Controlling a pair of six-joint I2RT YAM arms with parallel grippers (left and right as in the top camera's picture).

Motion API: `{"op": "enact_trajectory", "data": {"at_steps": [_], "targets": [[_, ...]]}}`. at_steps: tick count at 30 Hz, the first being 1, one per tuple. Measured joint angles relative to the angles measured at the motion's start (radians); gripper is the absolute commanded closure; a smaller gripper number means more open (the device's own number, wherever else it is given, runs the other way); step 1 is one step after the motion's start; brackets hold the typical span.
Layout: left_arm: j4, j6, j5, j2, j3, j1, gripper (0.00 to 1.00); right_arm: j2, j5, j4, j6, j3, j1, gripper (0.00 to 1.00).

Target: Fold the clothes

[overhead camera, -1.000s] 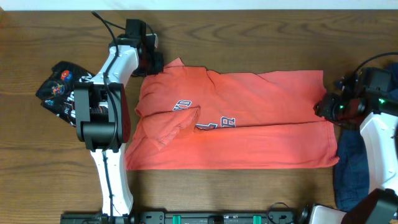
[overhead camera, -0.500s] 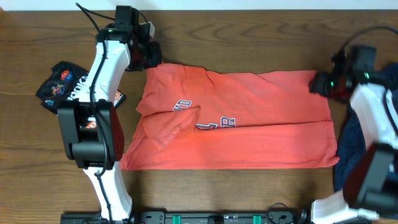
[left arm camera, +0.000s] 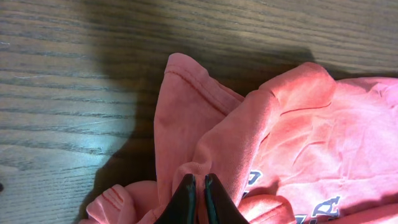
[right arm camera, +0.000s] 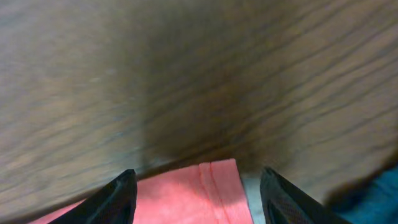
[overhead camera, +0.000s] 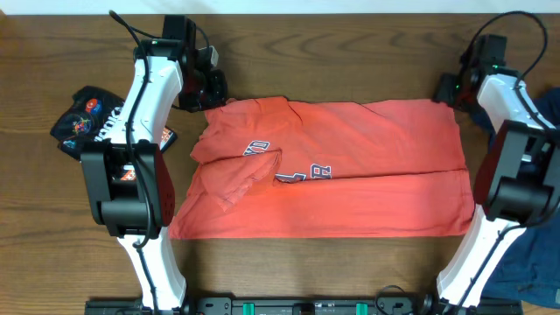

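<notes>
Dark wood-grain table (overhead camera: 350, 271) carried your coral-red T-shirt (overhead camera: 367, 188), spread flat across the middle with its far edge under both grippers. Your left gripper (left arm camera: 199, 185) had its fingers drawn narrow on a raised ridge of cloth at the far left corner. It seemed to pinch a bunched fold and not a single layer, though the wrist view showed only the tips. Your right gripper (right arm camera: 198, 190) stood with fingers wide apart, the far right hem corner lying between them, ungripped.

You risked most on the right. With so little hem inside the open fingers, a shallow close would likely have caught only the stitched edge, and that edge could have slipped out once lifted. One corner would then have risen alone and dragged the shirt askew. On the left, the bunched grip could have carried its creases into the fold, and the rumpled sleeve (overhead camera: 249, 175) would have been trapped beneath.

You also had the navy garment (overhead camera: 529, 258) by the right arm's base, a blue patch showing just beside the hem in the right wrist view, near enough to snag. The black shirt (overhead camera: 87, 122) lay just beside your left arm (overhead camera: 153, 87), where a swing could have swept it.
</notes>
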Motion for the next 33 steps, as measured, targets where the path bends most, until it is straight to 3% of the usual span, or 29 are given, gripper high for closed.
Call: {"op": "enact_trajectory", "data": {"at_steps": [2,6,7,24,33], "targets": [[0.000,0.000,0.001,0.000,0.000,0.000,0.94,0.007,0.007,0.013,0.004,0.000,0.000,0.50],[0.000,0.000,0.004,0.000,0.000,0.000,0.94,0.008,0.011,0.013,0.018,0.006,0.002,0.94],[-0.001,0.000,0.004,0.000,0.000,0.000,0.94,0.009,0.011,0.010,0.018,0.006,0.002,0.99],[-0.016,0.000,0.013,-0.018,0.000,0.040,0.94,-0.041,0.027,-0.118,0.042,0.013,-0.004,0.99],[-0.364,0.008,0.018,-0.174,0.001,0.071,0.94,-0.322,0.085,-0.507,0.064,0.035,-0.015,0.99]]}}
